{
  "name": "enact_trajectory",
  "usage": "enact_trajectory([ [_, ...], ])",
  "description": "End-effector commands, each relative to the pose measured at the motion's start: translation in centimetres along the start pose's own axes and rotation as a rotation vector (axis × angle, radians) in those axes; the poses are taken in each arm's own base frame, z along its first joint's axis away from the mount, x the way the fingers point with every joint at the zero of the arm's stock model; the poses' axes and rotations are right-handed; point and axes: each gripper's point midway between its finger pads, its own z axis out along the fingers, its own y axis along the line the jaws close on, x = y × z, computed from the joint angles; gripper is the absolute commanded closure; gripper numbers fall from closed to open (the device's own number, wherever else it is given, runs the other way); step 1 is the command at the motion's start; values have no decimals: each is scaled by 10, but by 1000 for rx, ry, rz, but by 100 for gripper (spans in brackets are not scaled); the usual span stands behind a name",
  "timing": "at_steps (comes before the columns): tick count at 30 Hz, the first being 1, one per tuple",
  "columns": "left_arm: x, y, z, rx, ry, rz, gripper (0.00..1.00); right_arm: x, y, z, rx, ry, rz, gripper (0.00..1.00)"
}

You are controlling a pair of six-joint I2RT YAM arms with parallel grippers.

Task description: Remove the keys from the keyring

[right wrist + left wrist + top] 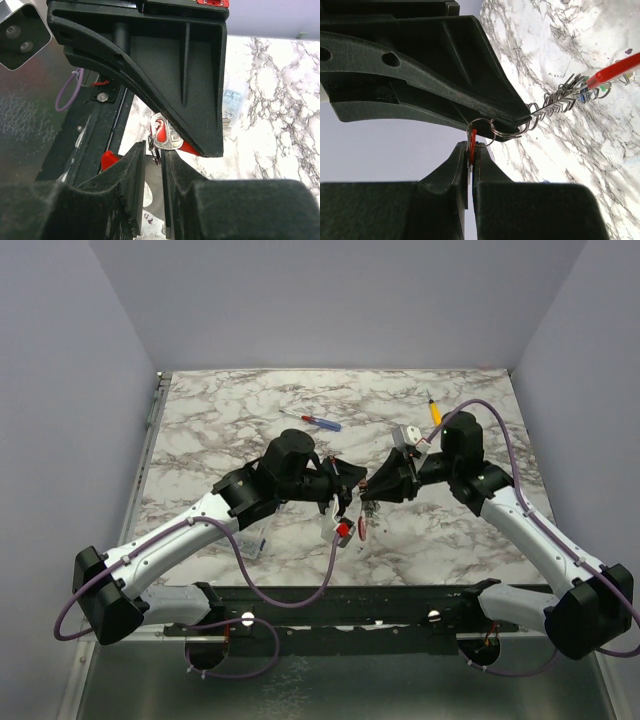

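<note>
Keyring, a glossy red plastic loop (615, 70), seen edge-on as a red bar from the left wrist, dangling at the far end of a zigzag chain of bare steel wire links (552, 102) over the white-and-grey marbled bench (230, 410). Beside it, tiny keys with blue and green plastic heads (605, 89), bunched at the junction of chain and loop. At the chain's near end, small steel split rings (481, 129) threaded onto a thin red tab (473, 139); unclear whether key head or something else. Left end effector (471, 150), black and two-fingered, clamped on that red tab, fingertips flat against both faces. Right end effector (154, 152), also black, fingers drawn in to a narrow slit with dark wire loops (151, 145) caught at its top; just above the tips, a flat silver metal key (166, 137) with red visible through its hole. From overhead, both end effectors tip to tip above the middle of the bench, the cluster hanging just beneath. Further back, flat on the bench: a small screwdriver with blue handle and red end (322, 422), apart from the arms, and a yellow-handled tool (434, 412) just beside the right arm's wrist.
</note>
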Motion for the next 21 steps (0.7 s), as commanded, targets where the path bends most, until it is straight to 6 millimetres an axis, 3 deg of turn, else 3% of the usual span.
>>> enact_trajectory([
  [1, -9, 16, -3, -51, -27, 48, 100, 2, 6, 2, -14, -6, 7, 77],
  [6, -8, 20, -5, -62, -14, 51, 100, 9, 8, 0, 6, 10, 21, 82],
  [14, -8, 21, -7, -67, -10, 48, 100, 13, 10, -1, 14, 20, 32, 81],
  [17, -8, 22, -8, -70, -10, 48, 100, 14, 10, -1, 20, 23, 33, 73],
  [21, -9, 23, -8, -73, -14, 51, 100, 13, 8, -1, 27, 20, 31, 78],
])
